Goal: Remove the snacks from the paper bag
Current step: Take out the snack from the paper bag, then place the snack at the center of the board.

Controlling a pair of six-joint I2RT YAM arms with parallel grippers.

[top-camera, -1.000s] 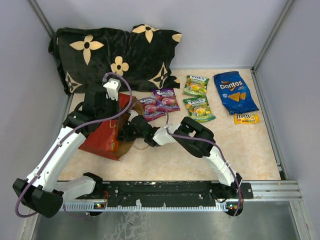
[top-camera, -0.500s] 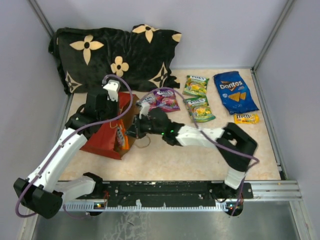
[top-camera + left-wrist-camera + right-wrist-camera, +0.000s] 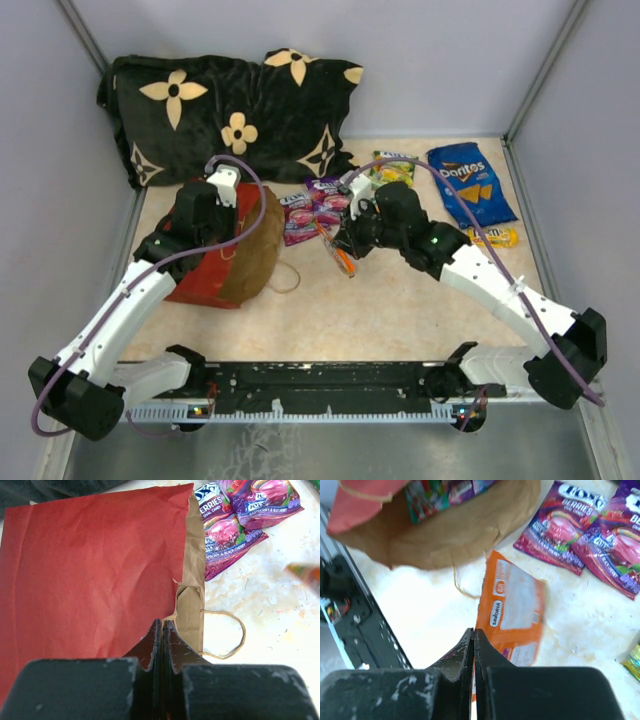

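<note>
- Since the earlier frame, our right gripper [image 3: 472,636] has swung out from the paper bag [image 3: 198,282], its jaws clamped on a glossy orange packet [image 3: 512,607].
- Only the right wrist view shows packets [image 3: 427,495] inside the bag's brown kraft mouth.
- The left wrist view shows our left gripper [image 3: 163,630] pinched tight on the bag's creased rim, by a cord handle [image 3: 227,635].
- The bag lies beside the purple pouches [image 3: 312,210].
</note>
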